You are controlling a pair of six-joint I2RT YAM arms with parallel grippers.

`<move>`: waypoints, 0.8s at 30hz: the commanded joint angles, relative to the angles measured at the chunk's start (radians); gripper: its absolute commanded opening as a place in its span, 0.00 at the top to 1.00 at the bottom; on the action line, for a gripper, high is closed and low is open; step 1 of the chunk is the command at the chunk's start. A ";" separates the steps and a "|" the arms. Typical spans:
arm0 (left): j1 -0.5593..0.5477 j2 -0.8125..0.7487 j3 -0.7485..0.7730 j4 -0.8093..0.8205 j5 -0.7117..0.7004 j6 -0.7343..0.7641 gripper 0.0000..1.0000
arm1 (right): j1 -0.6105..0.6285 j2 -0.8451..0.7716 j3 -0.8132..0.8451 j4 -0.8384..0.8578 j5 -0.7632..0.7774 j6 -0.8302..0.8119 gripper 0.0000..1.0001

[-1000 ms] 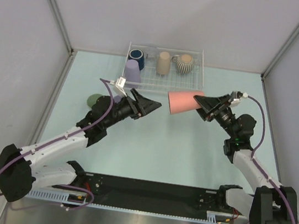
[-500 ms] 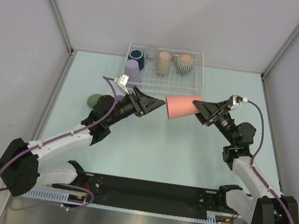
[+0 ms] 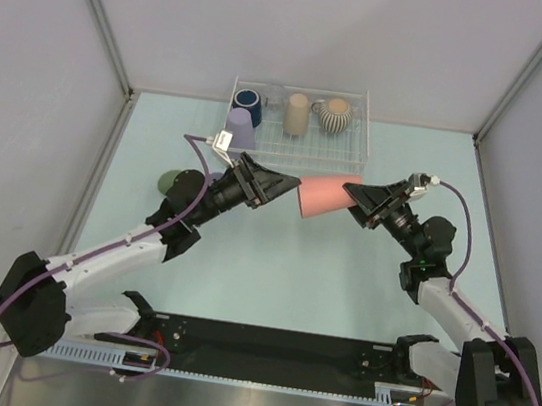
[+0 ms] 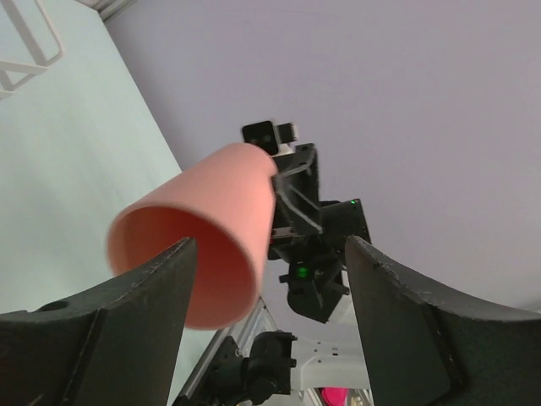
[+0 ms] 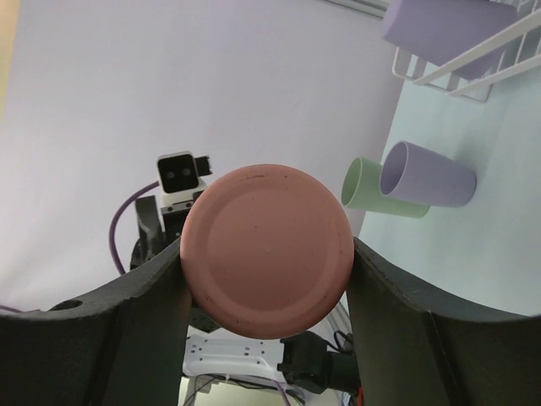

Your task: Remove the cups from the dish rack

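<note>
**Top external.** The dish rack (image 3: 365, 136) sits at the far edge of the bench (image 3: 272, 264), about mid-width. It holds a navy mug (image 3: 246, 100), a lavender tumbler (image 3: 242, 129), a clear tumbler (image 3: 274, 93), a tan tumbler (image 3: 296, 114) and a ribbed beige mug (image 3: 336, 117).

The salmon-pink cup (image 3: 321, 194) is out of the rack, in the air over the middle of the bench. It lies horizontal with its mouth toward the left arm. The right gripper (image 3: 359, 198) is clamped on its base end. The left gripper (image 3: 285, 191) is at the cup's mouth with its jaws spread.

A pale green cup (image 3: 167, 183) is on the bench toward the left edge. A second lavender cup (image 3: 214, 177) shows just past the left arm, mostly hidden.

**Left wrist.** The salmon-pink cup (image 4: 207, 228) points its open mouth at the camera. The left gripper (image 4: 270, 244) jaws are wide apart. The lower rim is hidden behind the finger on the left of the view, so I cannot tell if they touch. The other finger is clear of the cup. A corner of the dish rack (image 4: 25, 52) shows at top left.

**Right wrist.** The flat base of the salmon-pink cup (image 5: 266, 245) fills the gap, with both fingers (image 5: 144, 313) of the right gripper (image 5: 266, 254) pressed against its sides. The pale green cup (image 5: 362, 193) and lavender cup (image 5: 427, 178) are side by side on the bench. The lavender tumbler (image 5: 448, 27) is in the dish rack (image 5: 461, 57).
</note>
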 commanded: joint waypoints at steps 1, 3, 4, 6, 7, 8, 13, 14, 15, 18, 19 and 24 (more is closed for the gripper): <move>-0.035 0.010 0.070 0.066 0.039 -0.005 0.24 | 0.038 0.036 0.034 0.060 0.010 -0.028 1.00; -0.058 0.026 0.084 0.067 0.049 -0.006 0.25 | 0.061 0.057 0.043 0.066 0.013 -0.035 1.00; -0.064 0.041 0.087 0.073 0.052 -0.006 0.25 | 0.070 0.065 0.048 0.072 0.016 -0.037 1.00; -0.079 0.052 0.088 0.083 0.055 -0.012 0.26 | 0.087 0.083 0.050 0.082 0.020 -0.037 1.00; -0.084 0.059 0.087 0.089 0.055 -0.015 0.26 | 0.092 0.088 0.050 0.089 0.022 -0.040 1.00; -0.088 0.061 0.084 0.089 0.053 -0.017 0.26 | 0.093 0.088 0.048 0.088 0.023 -0.040 1.00; -0.090 0.067 0.085 0.093 0.053 -0.015 0.27 | 0.095 0.100 0.051 0.092 0.016 -0.045 1.00; -0.090 0.073 0.090 0.093 0.055 -0.015 0.30 | 0.096 0.103 0.054 0.092 0.014 -0.045 1.00; -0.092 0.075 0.093 0.096 0.055 -0.017 0.34 | 0.101 0.106 0.056 0.092 0.011 -0.043 1.00; -0.092 0.085 0.099 0.096 0.052 -0.018 0.62 | 0.101 0.111 0.056 0.095 0.007 -0.049 1.00; -0.092 0.089 0.100 0.095 0.055 -0.020 0.73 | 0.098 0.105 0.057 0.085 0.004 -0.052 1.00; -0.092 0.098 0.113 0.069 0.050 -0.018 1.00 | 0.095 0.097 0.074 0.028 -0.026 -0.074 1.00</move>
